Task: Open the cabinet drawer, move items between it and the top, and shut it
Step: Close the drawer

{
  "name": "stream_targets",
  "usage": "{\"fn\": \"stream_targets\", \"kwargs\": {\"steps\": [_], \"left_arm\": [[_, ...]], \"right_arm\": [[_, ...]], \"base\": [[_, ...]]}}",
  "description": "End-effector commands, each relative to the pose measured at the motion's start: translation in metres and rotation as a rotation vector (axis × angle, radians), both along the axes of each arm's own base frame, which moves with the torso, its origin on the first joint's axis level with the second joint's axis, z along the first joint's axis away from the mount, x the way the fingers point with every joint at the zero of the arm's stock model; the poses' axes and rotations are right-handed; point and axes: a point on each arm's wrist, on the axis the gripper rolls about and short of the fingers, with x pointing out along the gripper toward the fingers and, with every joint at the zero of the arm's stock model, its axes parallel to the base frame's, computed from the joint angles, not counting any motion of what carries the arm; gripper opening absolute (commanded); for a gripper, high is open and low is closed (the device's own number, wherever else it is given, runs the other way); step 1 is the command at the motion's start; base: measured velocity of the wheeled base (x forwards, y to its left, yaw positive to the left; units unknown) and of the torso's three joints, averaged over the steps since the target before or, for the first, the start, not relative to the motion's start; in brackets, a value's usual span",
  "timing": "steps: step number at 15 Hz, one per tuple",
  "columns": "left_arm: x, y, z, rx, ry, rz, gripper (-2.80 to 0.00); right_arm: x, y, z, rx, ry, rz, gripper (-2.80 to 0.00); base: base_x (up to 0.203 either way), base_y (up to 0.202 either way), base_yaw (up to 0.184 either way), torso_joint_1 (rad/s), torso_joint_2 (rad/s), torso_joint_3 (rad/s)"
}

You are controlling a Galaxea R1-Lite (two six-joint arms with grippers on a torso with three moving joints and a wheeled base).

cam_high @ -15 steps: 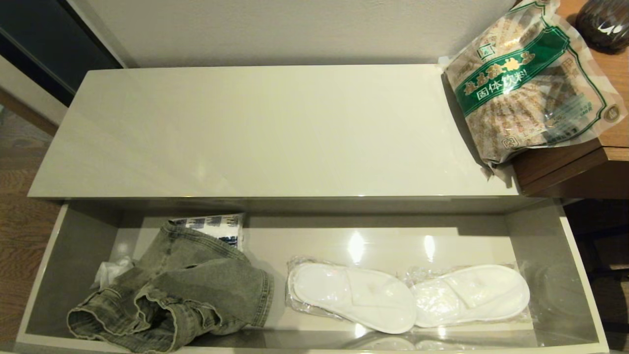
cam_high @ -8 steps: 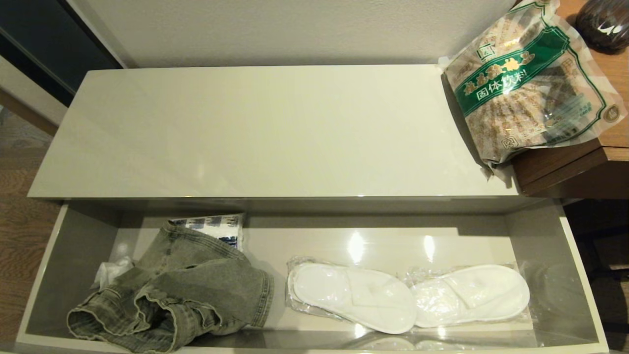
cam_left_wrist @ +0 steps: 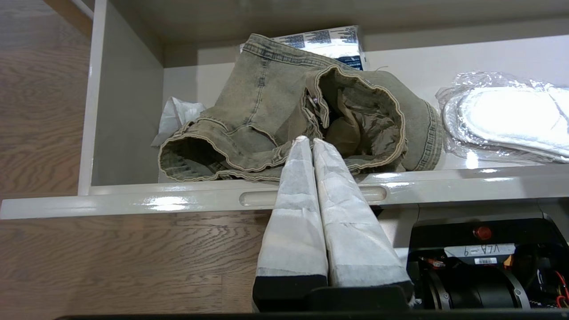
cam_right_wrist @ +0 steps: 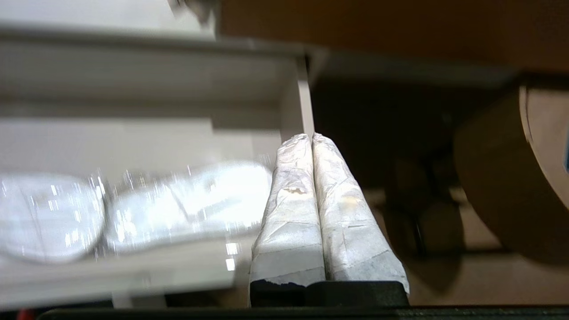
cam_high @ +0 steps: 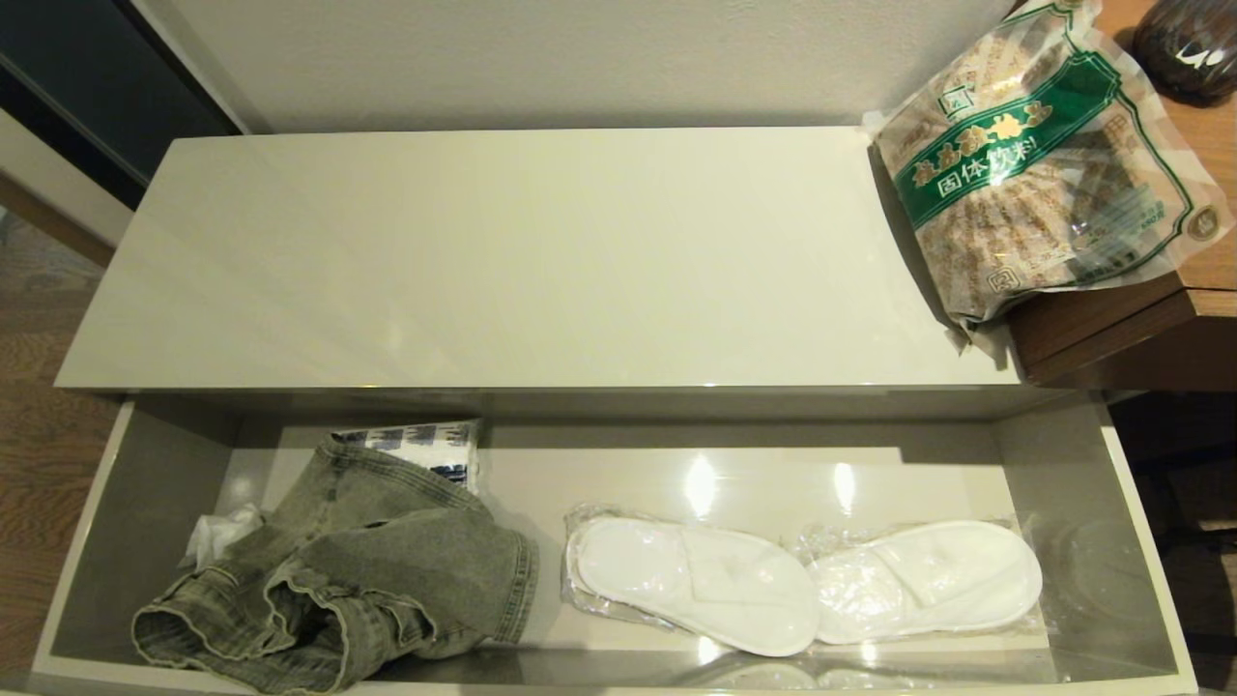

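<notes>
The cabinet drawer stands pulled open below the top. At its left end lies the crumpled grey-green denim garment. The bag of brown granules, with its green band, rests at the top's right end, partly on a wooden desk. Neither gripper shows in the head view. In the left wrist view my left gripper is shut and empty just outside the drawer face, in front of the denim and over a notch. My right gripper is shut and empty near the drawer's right end.
White slippers in clear plastic fill the drawer's middle and right. A printed packet and crumpled white plastic lie behind the denim. The wooden desk adjoins the cabinet on the right, with a dark object on it.
</notes>
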Motion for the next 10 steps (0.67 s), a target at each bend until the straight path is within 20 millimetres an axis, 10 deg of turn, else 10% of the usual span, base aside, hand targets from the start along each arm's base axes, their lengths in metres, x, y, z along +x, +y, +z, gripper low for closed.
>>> {"fn": "stream_targets", "kwargs": {"steps": [1, 10], "left_arm": [[0.000, 0.000, 0.000, 0.001, 0.000, 0.000, -2.80], [0.000, 0.000, 0.000, 0.002, 0.000, 0.000, -2.80]], "right_arm": [[0.009, 0.002, -0.006, -0.023, -0.125, 0.069, -2.80], [0.017, 0.001, -0.034, -0.078, -0.005, 0.054, -2.80]], "base": [[0.000, 0.000, 0.000, 0.000, 0.00, 0.000], [0.000, 0.000, 0.000, 0.000, 0.00, 0.000]]}}
